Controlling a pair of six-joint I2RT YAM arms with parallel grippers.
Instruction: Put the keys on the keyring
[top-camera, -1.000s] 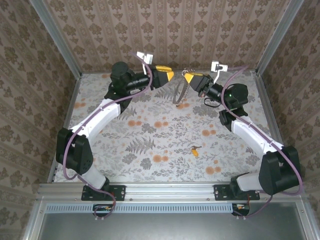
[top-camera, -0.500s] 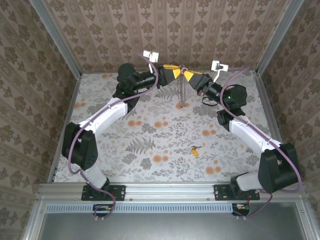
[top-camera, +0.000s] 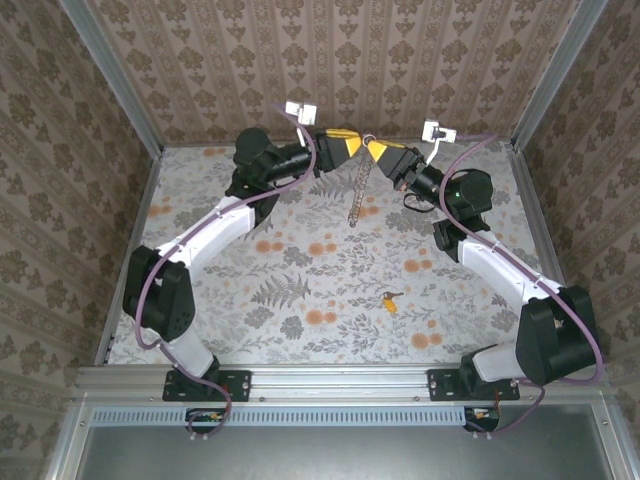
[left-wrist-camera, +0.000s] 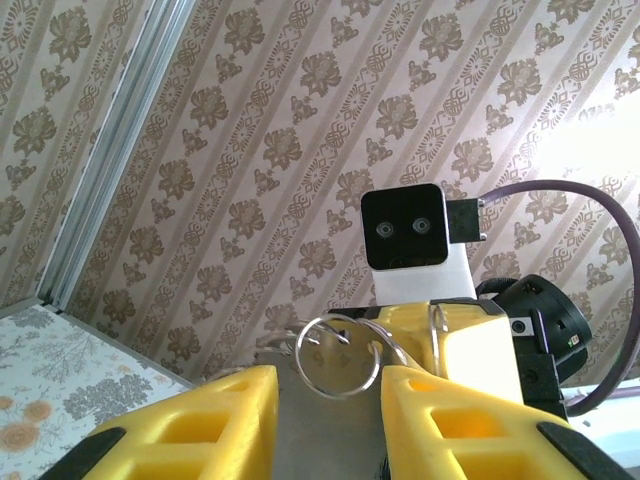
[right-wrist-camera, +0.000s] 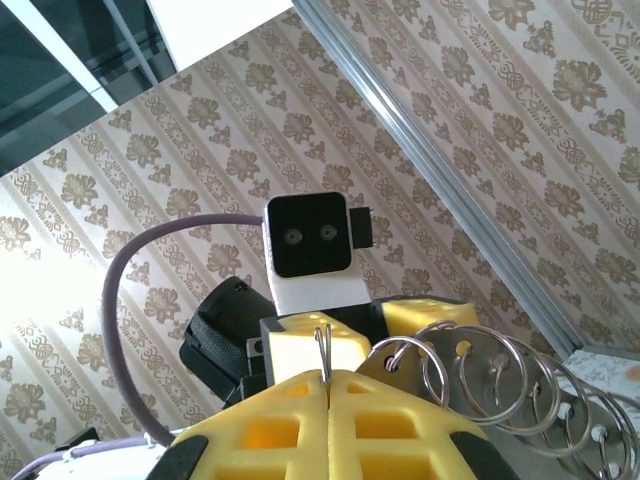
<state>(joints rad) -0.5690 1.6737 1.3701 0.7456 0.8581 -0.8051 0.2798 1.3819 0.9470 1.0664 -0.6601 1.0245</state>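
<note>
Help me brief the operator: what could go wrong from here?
The right end effector pinches a thin wire of the keyring; its hanging rings could slip free. The key lies on the table while the left end effector is up at the keyring; fetching it may drop the rings.

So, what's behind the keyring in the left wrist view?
Behind the keyring are the right fingers, pinching it. Above them is the right wrist camera, then the patterned wall. The left fingers cover much of what is lower, including part of the ring chain.
</note>
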